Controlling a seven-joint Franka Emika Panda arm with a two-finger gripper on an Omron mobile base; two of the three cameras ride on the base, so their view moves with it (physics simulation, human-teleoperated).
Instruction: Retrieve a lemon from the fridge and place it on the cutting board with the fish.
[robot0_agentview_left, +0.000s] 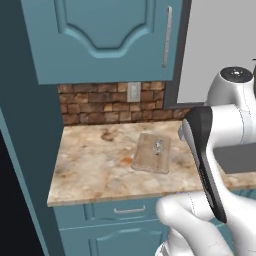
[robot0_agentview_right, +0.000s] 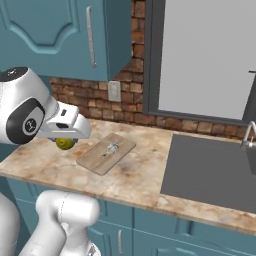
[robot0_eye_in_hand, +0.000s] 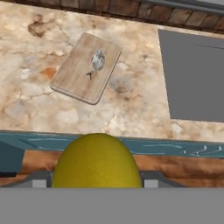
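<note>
wall: brick (robot0_agentview_left: 100, 102) | cabinets (robot0_agentview_left: 100, 35): teal | countertop (robot0_agentview_left: 95, 165): marbled beige | sink (robot0_agentview_right: 210, 170): grey | window (robot0_agentview_right: 210, 55): pale

arm shell (robot0_agentview_left: 235, 125): glossy white, built of rounded, tube-like segments with smooth bulging ends
dark panel (robot0_agentview_left: 207, 160): a long black strip along one link in the left base view, wide and rounded at the top, narrowing to a point lower down
joint cap (robot0_agentview_left: 236, 74): a round dark grey disc set in the top of a white housing
wrist joint (robot0_agentview_right: 25, 125): a black disc ringed in grey, with a small pale mark at its middle
seams: thin grey lines where white sections meet
hand housing (robot0_agentview_right: 65, 125): white, blocky, with a small dark slot on top
base link (robot0_agentview_right: 67, 215): fat white elbow-shaped tube
</note>
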